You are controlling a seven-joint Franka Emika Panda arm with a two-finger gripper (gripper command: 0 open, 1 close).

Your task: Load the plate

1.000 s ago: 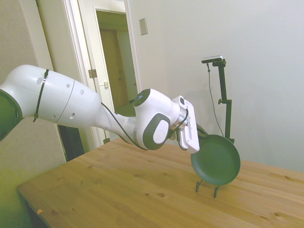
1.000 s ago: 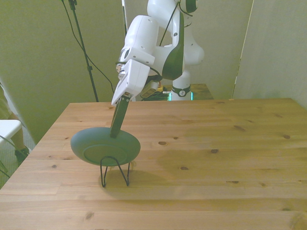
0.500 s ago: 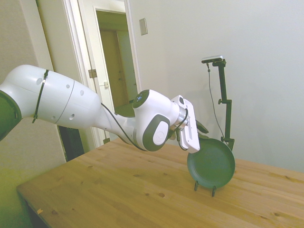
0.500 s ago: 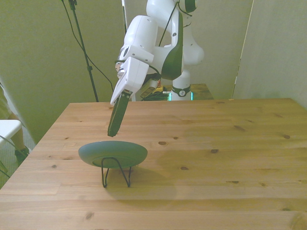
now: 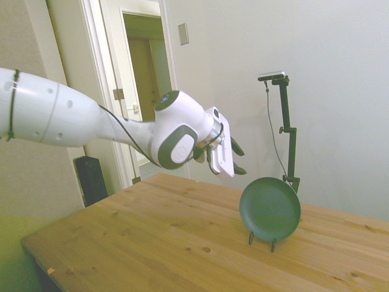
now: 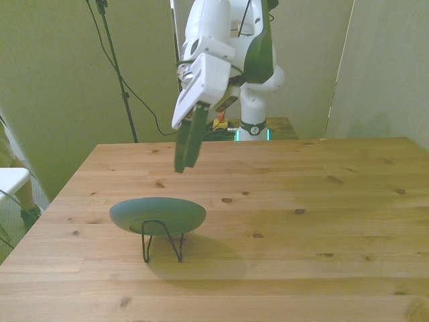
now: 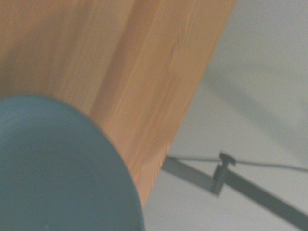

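Observation:
The dark teal-green plate (image 5: 270,208) leans on edge in a thin black wire stand (image 5: 261,238) on the wooden table (image 5: 152,237). In the front view the plate (image 6: 157,215) rests tilted back on the wire stand (image 6: 161,240) near the front view's left. My gripper (image 5: 237,158) hangs in the air above and apart from the plate, open, with nothing between its fingers. It shows in the front view as the gripper (image 6: 186,157), above and slightly behind the plate. A blurred part of the plate (image 7: 53,168) fills a corner of the wrist view.
The table's far edge lies just beyond the plate in the side view. An open doorway (image 5: 146,79) and a dark speaker (image 5: 90,179) stand behind the arm. A white object (image 6: 10,180) sits off the table at the front view's left.
The gripper let go of the plate, which settled in the wire stand. The gripper then rose and drew back from it, fingers spread.

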